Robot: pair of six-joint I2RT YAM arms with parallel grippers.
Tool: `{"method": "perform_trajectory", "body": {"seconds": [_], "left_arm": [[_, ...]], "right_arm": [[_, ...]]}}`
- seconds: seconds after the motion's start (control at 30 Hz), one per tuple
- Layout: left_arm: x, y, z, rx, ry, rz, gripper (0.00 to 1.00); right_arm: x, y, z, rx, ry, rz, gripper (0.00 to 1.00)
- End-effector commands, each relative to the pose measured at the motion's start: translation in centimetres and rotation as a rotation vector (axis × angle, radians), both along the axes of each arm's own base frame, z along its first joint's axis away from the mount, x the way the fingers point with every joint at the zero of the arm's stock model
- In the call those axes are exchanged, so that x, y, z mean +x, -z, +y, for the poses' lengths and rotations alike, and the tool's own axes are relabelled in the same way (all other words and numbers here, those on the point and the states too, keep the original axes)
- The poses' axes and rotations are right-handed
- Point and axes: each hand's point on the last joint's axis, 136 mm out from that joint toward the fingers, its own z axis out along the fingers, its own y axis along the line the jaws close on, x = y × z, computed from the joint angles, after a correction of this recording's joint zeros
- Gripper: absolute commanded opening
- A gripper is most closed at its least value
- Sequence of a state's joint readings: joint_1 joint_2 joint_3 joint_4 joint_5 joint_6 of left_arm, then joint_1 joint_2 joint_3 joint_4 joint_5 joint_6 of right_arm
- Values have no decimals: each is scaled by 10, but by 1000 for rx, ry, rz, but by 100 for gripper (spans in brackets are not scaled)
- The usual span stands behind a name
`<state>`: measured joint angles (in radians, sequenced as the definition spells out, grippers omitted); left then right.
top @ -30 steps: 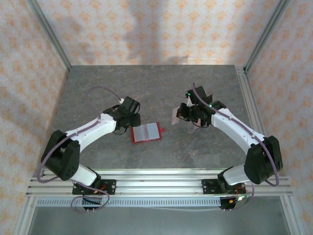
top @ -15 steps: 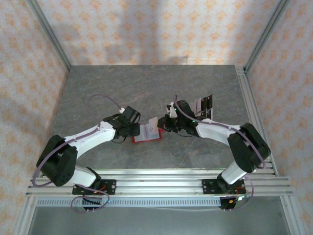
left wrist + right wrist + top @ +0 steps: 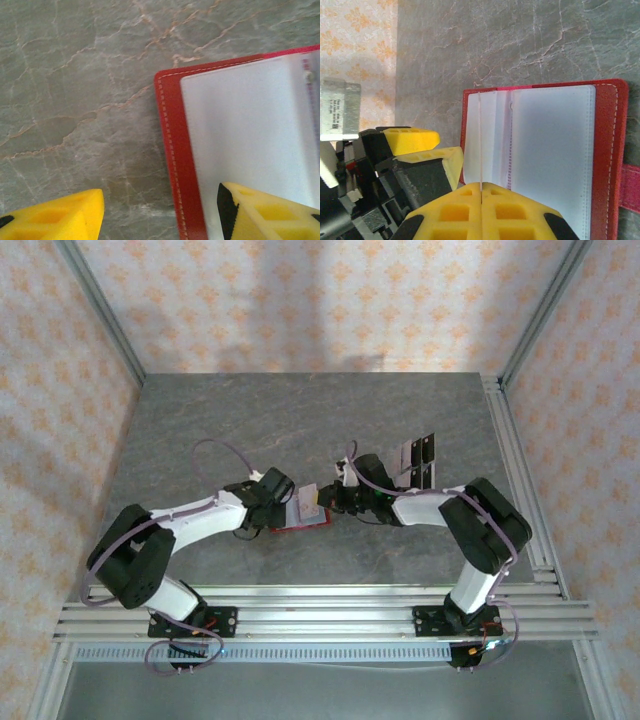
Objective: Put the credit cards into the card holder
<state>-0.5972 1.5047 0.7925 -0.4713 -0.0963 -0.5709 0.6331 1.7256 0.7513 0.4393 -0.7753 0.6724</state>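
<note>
While my left pincer (image 3: 160, 212) stood open astride the holder (image 3: 300, 513) at mid-frame, seemingly pinning it flat to the tabletop (image 3: 300, 420), my right pincer (image 3: 481, 192) gripped one card (image 3: 480, 145) edge-on at its pocket; spare cards (image 3: 418, 452) lay upper right.

We see the red card holder (image 3: 552, 145) lying open and flat near the table's middle, pale lining up, snap tab on its right edge. One credit card (image 3: 480, 140) stands edge-on over the lining, pinched in the right gripper (image 3: 481, 192). Other dark credit cards (image 3: 418, 453) lie on the table to the far right.
</note>
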Motion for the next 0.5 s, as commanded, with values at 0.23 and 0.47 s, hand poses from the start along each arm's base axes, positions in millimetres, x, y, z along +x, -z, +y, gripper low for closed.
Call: {"method": "perform_trajectory", "body": {"seconds": [0.23, 0.47], "left_arm": [[-8, 17, 27, 150, -68, 29, 60], [-6, 17, 26, 155, -66, 25, 60]], "right_arm": [[2, 7, 5, 24, -27, -36, 0], [2, 8, 9, 48, -45, -30, 0]]}}
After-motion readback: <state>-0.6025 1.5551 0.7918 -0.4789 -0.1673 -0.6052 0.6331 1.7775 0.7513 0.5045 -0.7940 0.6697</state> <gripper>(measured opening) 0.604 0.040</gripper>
